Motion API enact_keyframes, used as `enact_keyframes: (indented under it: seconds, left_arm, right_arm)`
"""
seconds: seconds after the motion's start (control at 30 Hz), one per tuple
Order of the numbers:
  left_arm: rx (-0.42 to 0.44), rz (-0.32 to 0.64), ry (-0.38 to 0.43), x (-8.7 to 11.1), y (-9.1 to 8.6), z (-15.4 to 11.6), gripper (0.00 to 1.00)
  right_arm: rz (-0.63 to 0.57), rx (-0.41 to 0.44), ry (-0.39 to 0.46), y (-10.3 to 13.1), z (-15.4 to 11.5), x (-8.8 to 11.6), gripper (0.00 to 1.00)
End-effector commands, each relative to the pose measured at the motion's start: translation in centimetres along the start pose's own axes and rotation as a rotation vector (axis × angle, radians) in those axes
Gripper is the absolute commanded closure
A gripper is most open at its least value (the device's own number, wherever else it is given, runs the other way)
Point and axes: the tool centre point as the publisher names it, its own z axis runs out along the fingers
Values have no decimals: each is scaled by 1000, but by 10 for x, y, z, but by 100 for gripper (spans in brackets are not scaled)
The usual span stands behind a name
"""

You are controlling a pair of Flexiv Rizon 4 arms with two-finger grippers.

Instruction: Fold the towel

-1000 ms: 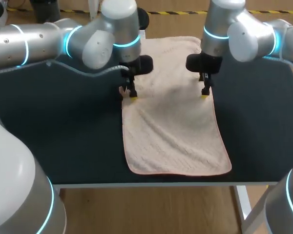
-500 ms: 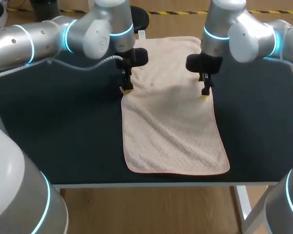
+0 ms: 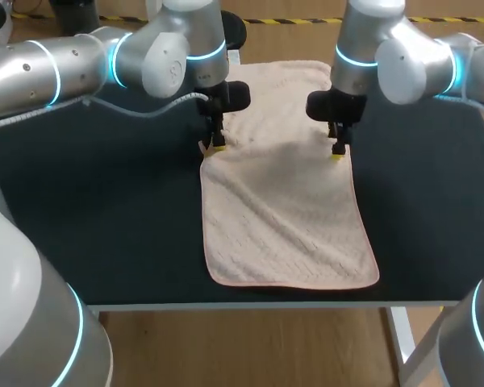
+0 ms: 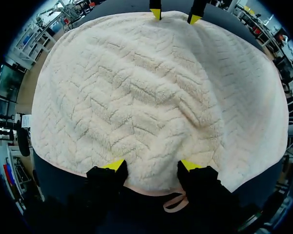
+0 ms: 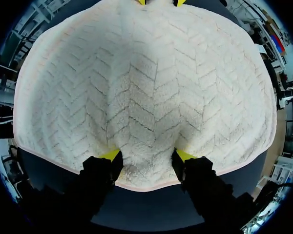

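Towel (image 3: 286, 218) lies flat and unfolded on the dark table (image 3: 105, 226), one short end at the far side and the other by the front rim. Left gripper (image 3: 218, 145) sits on the towel's left long edge, nearer its far end than its near end. Right gripper (image 3: 337, 152) sits on the right long edge, straight across the towel from it. Both stand wide, yellow tips pressed down into the pile just inside the hem. A stretch of fabric lies between each pair of fingers but is not pinched. From the left wrist you can see the hanging loop (image 4: 175, 205) just outside the hem, beside one finger.

Change over the last second: your left gripper has slid a little along the left edge toward the towel's far end. It is now level with the right one, which has barely moved. The towel itself has hardly shifted.

Judgement: you are at the pre-grasp stage, with no fold made yet. Next you likely need both grippers to close together. Watch that each catches the hem, not only the pile.
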Motion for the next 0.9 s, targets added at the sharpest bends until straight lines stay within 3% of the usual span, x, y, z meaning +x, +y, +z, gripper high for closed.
enact_keyframes:
  seconds: [0.03, 0.27, 0.53, 0.73, 0.9]
  left_arm:
    - [4, 2, 0, 1, 1, 2, 100]
    - [9, 5, -12, 7, 3, -13, 100]
    - [31, -6, -37, 6, 5, -34, 100]
    - [28, -12, -62, -5, 7, -46, 100]
    - [39, -29, -90, -27, 12, -57, 100]
  right_arm:
    - [0, 2, -6, -1, 6, 1, 100]
    - [-2, 5, -30, -1, -5, 1, 100]
    - [-30, 35, -70, 2, -37, -1, 100]
    - [-8, 9, -124, 2, -70, -5, 100]
    - [21, -30, -172, -5, -94, -9, 100]
